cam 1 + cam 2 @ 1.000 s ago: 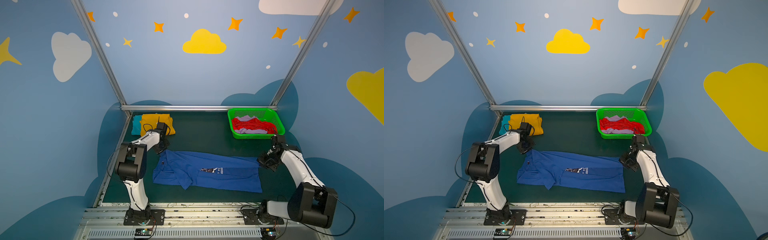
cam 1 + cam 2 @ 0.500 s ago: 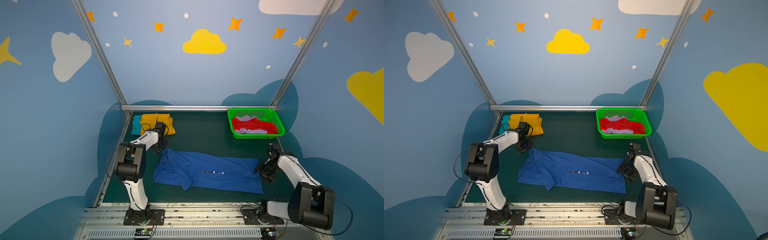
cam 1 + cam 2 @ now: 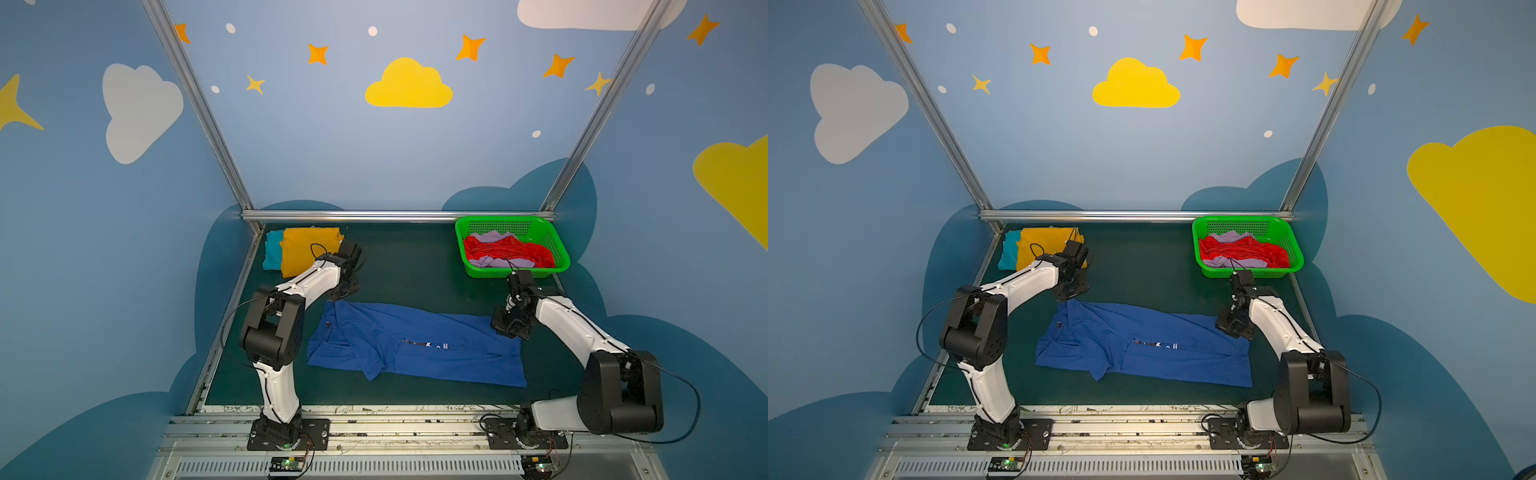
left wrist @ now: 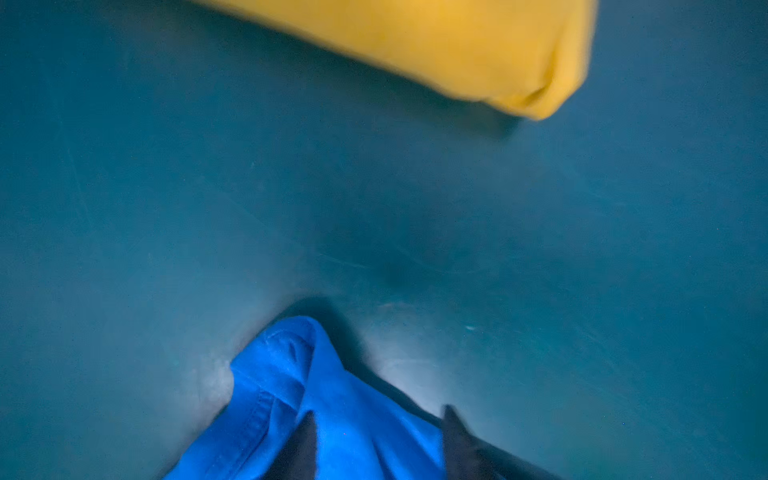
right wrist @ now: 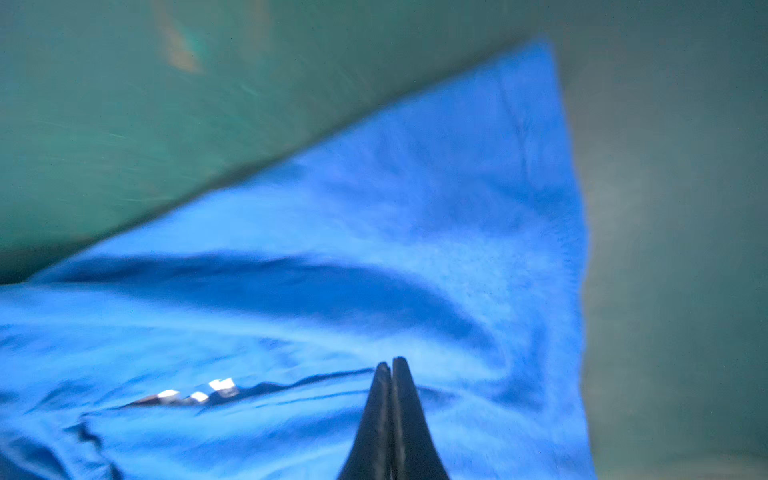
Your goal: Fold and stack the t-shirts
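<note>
Shirt time: blue t-shirt [image 3: 415, 345] stretched lengthwise across the middle of the table [image 3: 415, 266], already narrowed by one long fold, white print peeking from the crease. Left gripper [image 4: 378, 415] at the collar end, jaws apart, straddling a bunched blue corner. Right gripper [image 5: 391, 362] at the far hem corner, tips pressed together just above the cloth. Mustard tee [image 3: 309, 253] folded atop the teal tee [image 3: 272, 253] in the far-left corner; red tee [image 3: 507, 251] and lilac tee [image 3: 494, 237] heaped in the green basket [image 3: 557, 249]. Looks like the crosswise fold next. To do it well: catch both layers at each end, lift evenly, keep edges square, lay hem onto collar, and tuck in that loose sleeve flap along the front edge before stacking.
</note>
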Motion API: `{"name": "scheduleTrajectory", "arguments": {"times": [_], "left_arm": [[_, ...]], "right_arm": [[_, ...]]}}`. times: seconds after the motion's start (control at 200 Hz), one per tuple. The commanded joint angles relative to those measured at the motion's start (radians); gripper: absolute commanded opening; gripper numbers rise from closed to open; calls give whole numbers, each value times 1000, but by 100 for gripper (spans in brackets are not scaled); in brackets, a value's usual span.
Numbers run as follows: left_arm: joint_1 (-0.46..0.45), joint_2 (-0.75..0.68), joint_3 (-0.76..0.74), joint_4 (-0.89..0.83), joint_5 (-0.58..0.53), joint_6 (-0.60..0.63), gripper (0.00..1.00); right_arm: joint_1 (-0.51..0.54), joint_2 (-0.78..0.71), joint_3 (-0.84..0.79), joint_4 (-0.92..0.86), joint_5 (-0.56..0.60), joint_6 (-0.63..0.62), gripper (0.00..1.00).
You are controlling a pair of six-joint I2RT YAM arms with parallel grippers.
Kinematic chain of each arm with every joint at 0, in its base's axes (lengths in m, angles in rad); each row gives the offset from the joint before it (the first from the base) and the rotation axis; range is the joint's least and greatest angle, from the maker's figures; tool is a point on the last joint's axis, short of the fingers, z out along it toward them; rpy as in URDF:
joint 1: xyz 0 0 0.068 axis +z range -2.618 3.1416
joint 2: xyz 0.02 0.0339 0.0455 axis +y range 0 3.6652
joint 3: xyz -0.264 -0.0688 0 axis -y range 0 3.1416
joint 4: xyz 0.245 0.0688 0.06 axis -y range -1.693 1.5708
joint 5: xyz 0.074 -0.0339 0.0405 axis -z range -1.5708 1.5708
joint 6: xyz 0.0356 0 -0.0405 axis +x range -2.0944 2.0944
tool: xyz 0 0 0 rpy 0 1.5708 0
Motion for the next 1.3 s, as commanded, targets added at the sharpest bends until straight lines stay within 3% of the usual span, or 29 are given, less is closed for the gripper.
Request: {"name": "scheduleTrajectory", "arguments": {"times": [0.0, 0.095, 0.17, 0.26, 0.306, 0.371, 0.416, 0.566, 0.831, 0.876, 0.947, 1.017, 1.077, 1.122, 1.167, 1.232, 1.292], "left_arm": [[8, 38, 4, -44, -34, -10, 34], [16, 88, 17, -40, -38, -16, 32], [17, 134, 38, -46, -31, -14, 44], [8, 160, 46, -48, -37, -17, 47], [5, 160, 43, -41, -42, -17, 39], [2, 159, 49, -34, -48, -13, 15], [2, 163, 69, -26, -48, 3, 4], [-29, 246, 227, 14, -21, 78, 4], [-70, 487, 691, 39, -13, 207, 4], [-70, 532, 796, 27, -27, 223, 10], [-66, 607, 991, -36, -27, 248, 43], [-68, 662, 1194, -150, -30, 264, 50], [-75, 655, 1277, -226, -44, 277, 49], [-84, 603, 1256, -259, -62, 278, 45], [-99, 511, 1138, -263, -97, 272, 42], [-117, 319, 821, -170, -111, 233, 43], [-118, 145, 501, -17, -75, 162, 54]], "right_arm": [[-40, -8, -77, 31, -42, 42, 0], [-98, -10, -132, 45, -69, 73, 0], [-120, -9, -141, 51, -94, 75, 0], [-115, -36, -125, 38, -84, 70, 0], [-110, -69, -110, 34, -81, 58, 0], [-84, -136, -80, 36, -75, 33, 0], [-44, -179, -55, 40, -56, 11, 0], [122, -212, 14, 33, 66, -17, 0], [206, -84, -6, 78, 76, 22, 0], [212, -55, -4, 66, 115, 39, 0], [199, -17, 6, 50, 127, 49, 0], [194, 9, 20, 48, 107, 48, 0], [198, 26, 33, 49, 99, 45, 0], [199, 41, 45, 45, 93, 44, 0], [200, 54, 54, 39, 82, 40, 0], [203, 60, 47, 24, 88, 50, 0], [198, 61, 22, 18, 96, 74, 0]]}}
